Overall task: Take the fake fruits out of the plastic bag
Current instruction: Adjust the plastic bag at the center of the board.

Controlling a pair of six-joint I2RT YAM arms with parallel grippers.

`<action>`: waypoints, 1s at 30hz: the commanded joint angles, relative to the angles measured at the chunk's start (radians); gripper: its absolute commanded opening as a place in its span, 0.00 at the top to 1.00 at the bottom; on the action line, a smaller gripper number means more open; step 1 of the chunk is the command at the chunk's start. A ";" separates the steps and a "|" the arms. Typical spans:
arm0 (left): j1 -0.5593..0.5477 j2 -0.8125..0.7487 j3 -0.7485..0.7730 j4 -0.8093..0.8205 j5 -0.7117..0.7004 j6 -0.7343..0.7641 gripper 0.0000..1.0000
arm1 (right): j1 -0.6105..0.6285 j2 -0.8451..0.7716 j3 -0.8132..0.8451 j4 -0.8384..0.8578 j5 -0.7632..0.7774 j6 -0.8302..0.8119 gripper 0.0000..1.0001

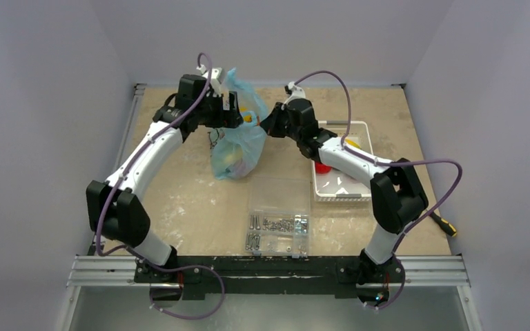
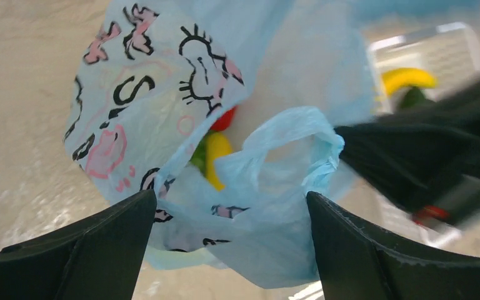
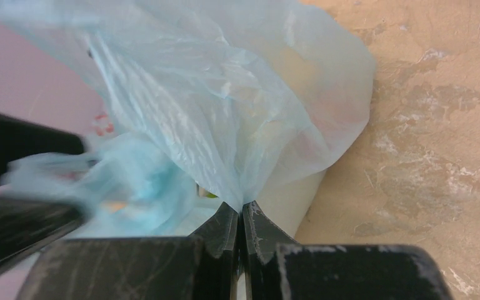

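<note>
Handling the plastic bag (image 1: 238, 148) means thin, slippery film that sags and weighs almost nothing, so pinch a fold or loop handle (image 2: 287, 144). Your right gripper (image 3: 242, 209) has its jaws clenched on a pleat; your left gripper (image 2: 231, 203) has its jaws released wide, the handle just ahead. The fake fruits (image 2: 217, 156) inside look light, hard and glossy. The bag stands in the middle of the counter (image 1: 179, 200), a mottled beige surface, with a white basket (image 1: 345, 196) near and plain walls (image 1: 41, 103) close

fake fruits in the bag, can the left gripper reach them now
Probably yes: the right gripper pinches the plastic bag, its mouth gapes below the open left gripper, fake fruits showing.
</note>
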 commanded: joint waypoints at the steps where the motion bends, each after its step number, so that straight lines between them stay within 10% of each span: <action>1: 0.004 0.168 0.003 -0.133 -0.319 0.109 0.13 | -0.003 -0.107 -0.018 0.080 0.040 0.031 1.00; 8: 0.021 0.126 -0.156 -0.091 -0.389 0.095 0.21 | -0.022 -0.106 -0.058 0.104 0.081 0.036 1.00; 19: 0.167 -0.104 -0.161 -0.149 0.056 0.052 0.15 | -0.031 -0.100 -0.114 0.028 0.023 -0.131 1.00; 26: 0.168 -0.337 -0.287 -0.057 0.160 -0.039 0.00 | -0.032 -0.120 -0.100 -0.001 -0.043 -0.163 0.79; 30: 0.173 -0.391 -0.298 -0.040 0.079 -0.098 0.00 | -0.032 -0.120 -0.078 -0.013 -0.035 -0.171 0.50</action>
